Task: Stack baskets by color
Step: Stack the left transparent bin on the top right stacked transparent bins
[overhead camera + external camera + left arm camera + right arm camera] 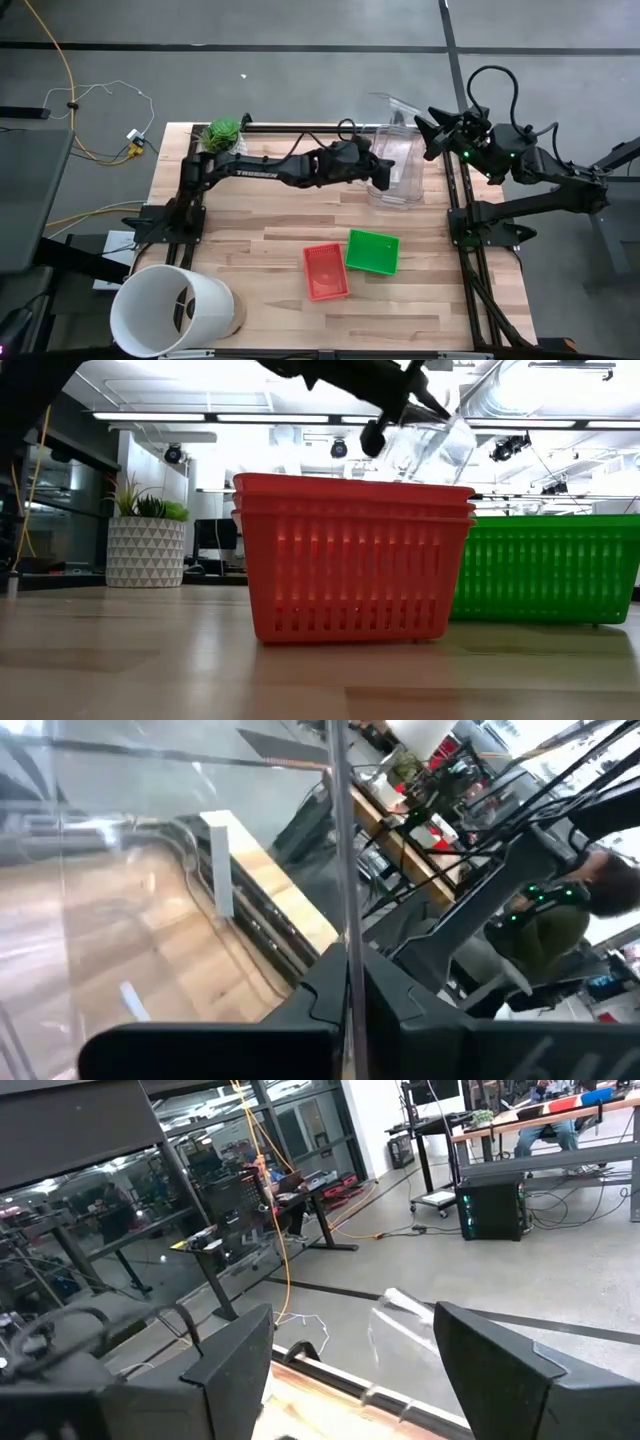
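A nested stack of red baskets (326, 271) (355, 555) rests on its base at the table's near middle. A green basket (373, 251) (545, 565) stands beside it, toward the right. My left gripper (383, 172) (400, 400) reaches across the far middle and is shut on a clear plastic bin (398, 165) (430, 448). At the far right my right gripper (432, 130) (350, 1370) hangs open above the table's edge with nothing between its fingers, and the bin (400, 1320) lies beyond them. My left gripper pinches a thin clear wall of the bin (347, 955) between its two shut fingers (420, 1010). It comes nearly level from the table's left. In the low view the bin sits tilted. The red baskets hide whether its bottom touches the table.
A big white bucket (170, 310) lies on its side at the near left corner. A potted plant (222, 132) stands at the far left. Black frame rails (462, 240) run along the table's right and far edges. Bare wood lies between the baskets and the bin.
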Robot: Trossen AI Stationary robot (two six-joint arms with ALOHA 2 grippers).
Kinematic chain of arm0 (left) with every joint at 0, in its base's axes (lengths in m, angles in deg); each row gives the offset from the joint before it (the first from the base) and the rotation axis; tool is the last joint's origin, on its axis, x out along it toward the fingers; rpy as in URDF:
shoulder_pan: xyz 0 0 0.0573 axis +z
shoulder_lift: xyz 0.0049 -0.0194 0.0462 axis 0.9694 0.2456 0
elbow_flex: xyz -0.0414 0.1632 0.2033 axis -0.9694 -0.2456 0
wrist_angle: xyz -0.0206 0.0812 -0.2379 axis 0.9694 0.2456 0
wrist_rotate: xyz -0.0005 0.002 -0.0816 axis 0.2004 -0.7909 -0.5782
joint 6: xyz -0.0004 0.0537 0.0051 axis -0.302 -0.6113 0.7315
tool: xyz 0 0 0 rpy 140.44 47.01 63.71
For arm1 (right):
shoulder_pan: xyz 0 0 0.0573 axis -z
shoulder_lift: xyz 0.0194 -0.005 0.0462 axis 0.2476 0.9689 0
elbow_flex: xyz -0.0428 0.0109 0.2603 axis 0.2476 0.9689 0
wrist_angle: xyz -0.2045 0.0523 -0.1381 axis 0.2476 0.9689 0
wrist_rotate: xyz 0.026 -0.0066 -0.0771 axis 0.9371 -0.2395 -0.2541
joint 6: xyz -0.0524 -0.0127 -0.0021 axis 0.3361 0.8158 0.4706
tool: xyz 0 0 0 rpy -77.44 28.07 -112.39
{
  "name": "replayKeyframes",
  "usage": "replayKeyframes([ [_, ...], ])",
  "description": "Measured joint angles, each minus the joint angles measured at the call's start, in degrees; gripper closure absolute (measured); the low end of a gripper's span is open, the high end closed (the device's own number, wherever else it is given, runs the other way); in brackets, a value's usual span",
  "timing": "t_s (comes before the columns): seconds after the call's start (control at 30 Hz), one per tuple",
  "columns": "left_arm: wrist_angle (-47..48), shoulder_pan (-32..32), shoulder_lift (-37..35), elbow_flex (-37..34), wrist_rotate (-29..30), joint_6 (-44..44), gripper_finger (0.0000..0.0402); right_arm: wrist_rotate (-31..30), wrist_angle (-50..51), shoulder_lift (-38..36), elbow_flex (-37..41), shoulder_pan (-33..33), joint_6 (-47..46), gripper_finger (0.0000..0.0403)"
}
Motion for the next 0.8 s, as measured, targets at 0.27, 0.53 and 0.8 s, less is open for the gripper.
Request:
replayKeyframes([
  [0.27,10.5,0.7,-2.3,0.0,0.2,-4.8,0.0401,0.1,0.2,0.0,0.0,0.0,0.0,0.0140],
  [0.53,8.4,1.1,-4.1,-0.1,-1.6,-5.1,0.0401,0.1,0.2,0.0,0.0,0.0,0.0,0.0140],
  [0.8,-0.2,1.0,-5.4,0.1,-2.4,-4.2,0.0401,0.1,0.0,0.0,0.0,0.0,0.0,0.0140],
])
